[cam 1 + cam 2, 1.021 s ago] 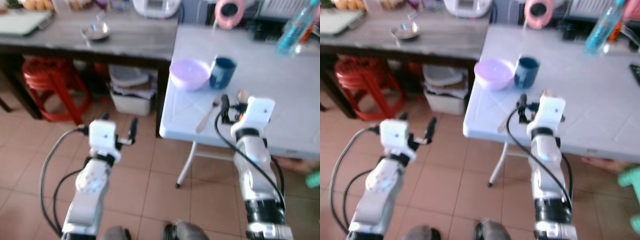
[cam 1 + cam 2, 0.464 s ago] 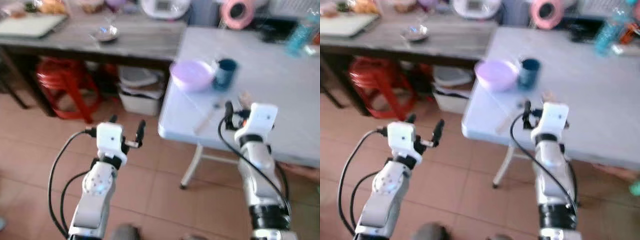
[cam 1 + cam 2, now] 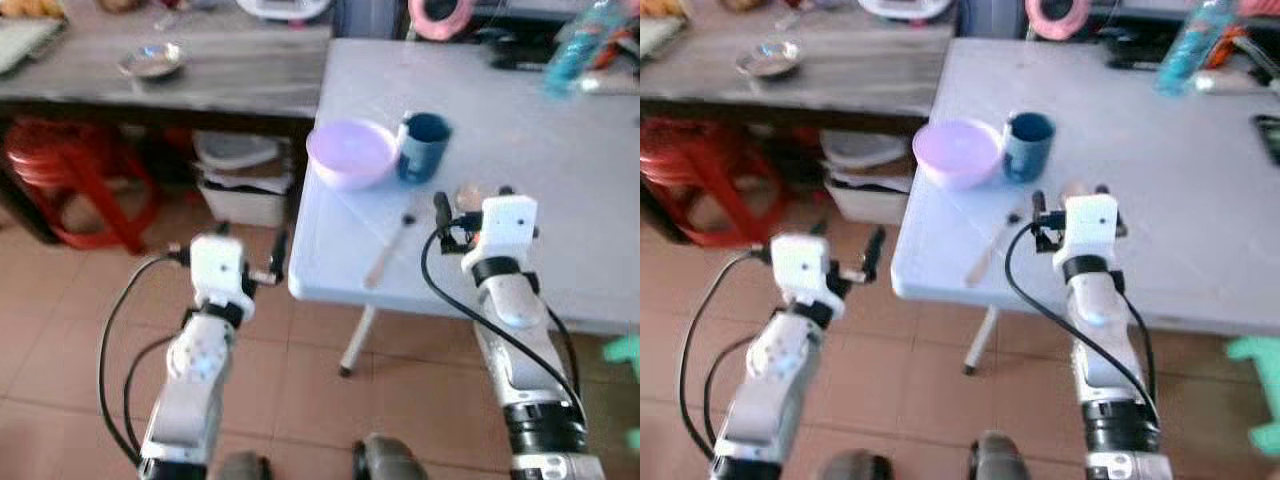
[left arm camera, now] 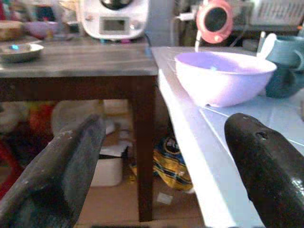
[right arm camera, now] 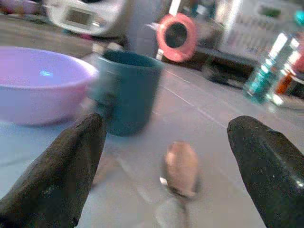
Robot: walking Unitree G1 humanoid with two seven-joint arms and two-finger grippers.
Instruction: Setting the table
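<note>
A dark wooden table (image 3: 200,85) with a steel dish (image 3: 150,60) abuts the white folding table (image 3: 560,130). Left gripper (image 3: 250,262), fingers spread, hangs over tiled floor (image 3: 60,300). To its right sit the lilac bowl (image 3: 351,153), teal mug (image 3: 422,147) and wooden spoon (image 3: 388,252). Right gripper (image 3: 470,203), parted, hovers over a second spoon (image 5: 181,167).

Both pincers (image 3: 250,262) (image 3: 470,200) forward (fingers apart)

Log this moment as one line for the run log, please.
right gripper: jaws open, over white table before spoon | left gripper: jaws open, off table's edge | lilac bowl, blue mug: untouched
</note>
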